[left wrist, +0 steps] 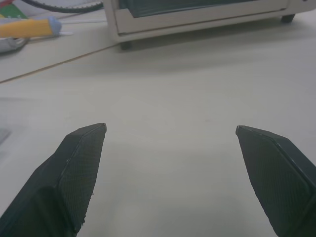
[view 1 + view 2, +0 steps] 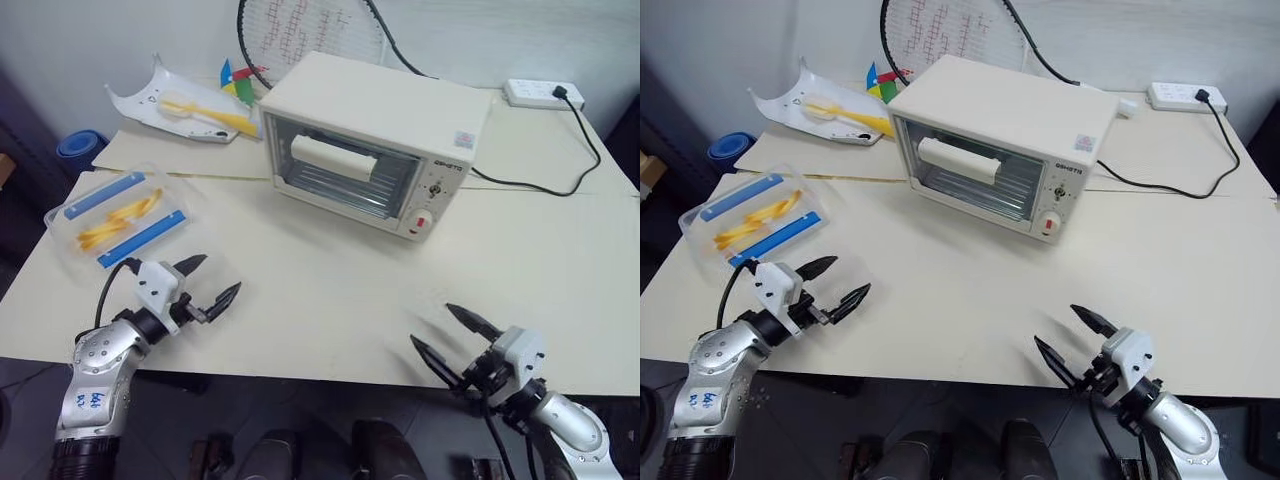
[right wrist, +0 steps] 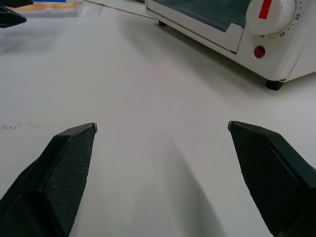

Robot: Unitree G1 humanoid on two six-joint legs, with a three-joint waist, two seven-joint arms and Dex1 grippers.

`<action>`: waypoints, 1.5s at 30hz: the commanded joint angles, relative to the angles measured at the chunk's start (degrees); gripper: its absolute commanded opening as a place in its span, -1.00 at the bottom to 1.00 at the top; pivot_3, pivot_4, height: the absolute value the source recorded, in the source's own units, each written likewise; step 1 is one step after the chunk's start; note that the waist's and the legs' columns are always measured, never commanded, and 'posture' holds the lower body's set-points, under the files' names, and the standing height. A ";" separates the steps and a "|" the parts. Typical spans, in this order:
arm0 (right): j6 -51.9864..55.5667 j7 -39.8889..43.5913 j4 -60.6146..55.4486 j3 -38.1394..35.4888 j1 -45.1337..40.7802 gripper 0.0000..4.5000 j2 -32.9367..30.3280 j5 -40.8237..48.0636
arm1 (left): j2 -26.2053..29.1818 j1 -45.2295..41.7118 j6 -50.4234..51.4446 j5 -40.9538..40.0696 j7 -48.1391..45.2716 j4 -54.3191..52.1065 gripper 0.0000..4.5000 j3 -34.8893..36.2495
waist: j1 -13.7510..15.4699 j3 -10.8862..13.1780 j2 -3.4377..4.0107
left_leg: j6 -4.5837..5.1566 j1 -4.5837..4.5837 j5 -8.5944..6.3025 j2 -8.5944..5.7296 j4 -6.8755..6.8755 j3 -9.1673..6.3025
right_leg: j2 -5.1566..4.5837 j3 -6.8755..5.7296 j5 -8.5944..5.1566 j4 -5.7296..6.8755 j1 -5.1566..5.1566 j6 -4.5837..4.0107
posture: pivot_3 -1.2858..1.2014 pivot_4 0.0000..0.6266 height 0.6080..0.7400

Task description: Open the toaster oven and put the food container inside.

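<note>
Both grippers are being held low and level over the table's [image 2: 330, 300] near edge, the left gripper [image 2: 213, 283] and the right gripper [image 2: 452, 334] each angled inward, jaws spread wide and empty. One food container [image 2: 120, 218] is lying at the far left, two blue strips showing, lid details hard to make out. One toaster oven [image 2: 375, 140] is sitting beyond the centre, door closed, its interior being partly hidden behind the white handle [image 2: 333, 157].

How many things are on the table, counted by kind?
Toaster oven: 1
Food container: 1
White tray: 1
Power strip: 1
Racket: 1
Coloured pinwheel toy: 1
Yellow-handled brush: 1
Total: 7
</note>
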 commanded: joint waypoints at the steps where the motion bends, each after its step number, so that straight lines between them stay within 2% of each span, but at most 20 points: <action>1: 0.24 -0.35 -2.28 1.17 -3.79 0.98 -0.15 0.47 | 2.24 -0.60 0.29 -1.91 -2.72 -0.48 1.00 1.47 | 0.09 0.00 0.00 | 0.00 0.00 0.00 0.00 0.00 0.00 | 0.00 0.00 0.00 0.00 0.00 0.00 | 0.03 -0.52 1.00; 6: 10.91 -3.14 -6.82 5.07 -15.54 0.98 -1.24 1.90 | 8.12 -1.53 8.50 -13.09 -12.74 -2.73 1.00 5.29 | 0.01 0.02 0.01 | -0.02 -0.04 0.00 0.04 0.08 -0.02 | 0.01 -0.04 -0.01 0.06 -0.04 -0.02 | 0.03 -0.52 1.00; 12: 26.60 -8.59 -5.65 8.14 -31.75 0.98 -0.26 4.22 | 14.72 -4.15 16.86 -21.01 -17.97 -3.45 1.00 9.67 | 0.05 0.04 0.04 | -0.02 -0.12 0.00 0.04 0.09 -0.10 | -0.01 -0.10 0.00 0.02 -0.08 -0.02 | 0.03 -0.52 1.00; 17: 29.83 -12.72 2.41 9.89 -45.05 0.98 3.36 0.77 | 14.45 -6.65 20.31 -23.77 -16.62 -5.13 1.00 10.71 | -0.07 0.04 0.05 | -0.02 -0.12 0.00 0.04 0.07 -0.11 | -0.01 -0.14 -0.01 0.05 -0.10 -0.05 | 0.03 -0.52 1.00; 20: 29.95 -13.74 5.47 10.57 -49.59 0.98 5.12 -0.57 | 12.94 -6.54 20.88 -24.11 -15.18 -7.11 1.00 10.78 | -0.15 0.05 0.06 | -0.03 -0.17 0.00 0.03 0.06 -0.11 | -0.01 -0.15 -0.01 0.11 -0.17 -0.05 | 0.03 -0.52 1.00; 28: 27.91 -12.86 8.09 13.19 -53.17 0.98 8.96 -2.50 | 10.32 -4.88 20.40 -22.89 -12.66 -9.82 1.00 10.27 | -0.50 0.05 0.06 | -0.02 -0.21 -0.01 0.02 0.06 -0.13 | -0.02 -0.21 -0.01 0.36 -0.20 -0.05 | 0.03 -0.52 1.00; 36: 20.73 -1.25 3.55 19.76 -46.75 0.98 2.82 -5.64 | 9.59 -11.46 22.10 -24.08 -7.78 -5.97 1.00 11.59 | -0.71 0.05 0.05 | -0.02 -0.22 -0.01 0.01 0.06 -0.15 | -0.02 -0.24 -0.01 0.38 -0.20 -0.05 | 0.03 -0.52 1.00; 37: 19.57 -0.42 3.82 20.42 -45.96 1.00 2.05 -6.74 | 9.59 -13.58 22.84 -24.55 -7.31 -4.44 0.81 11.57 | -0.86 0.05 0.05 | -0.03 -0.23 -0.01 0.01 0.07 -0.15 | -0.02 -0.25 -0.01 0.36 -0.20 -0.05 | 0.03 -0.52 1.00; 39: 17.77 0.62 4.46 21.24 -44.90 1.00 1.14 -8.22 | 9.63 -18.13 23.15 -23.58 -6.96 -1.08 0.58 10.21 | -0.87 0.05 0.04 | -0.03 -0.23 -0.01 0.00 0.14 -0.15 | -0.02 -0.26 -0.01 0.40 -0.19 -0.05 | 0.03 -0.52 1.00; 45: 14.22 1.25 6.47 22.30 -43.85 1.00 1.13 -11.24 | 7.15 -35.22 17.90 -13.76 -6.16 13.77 -0.24 1.39 | -1.21 0.05 0.00 | -0.04 -0.24 -0.01 -0.02 0.29 -0.19 | -0.02 -0.38 -0.01 0.44 -0.15 -0.05 | 0.03 -0.52 1.00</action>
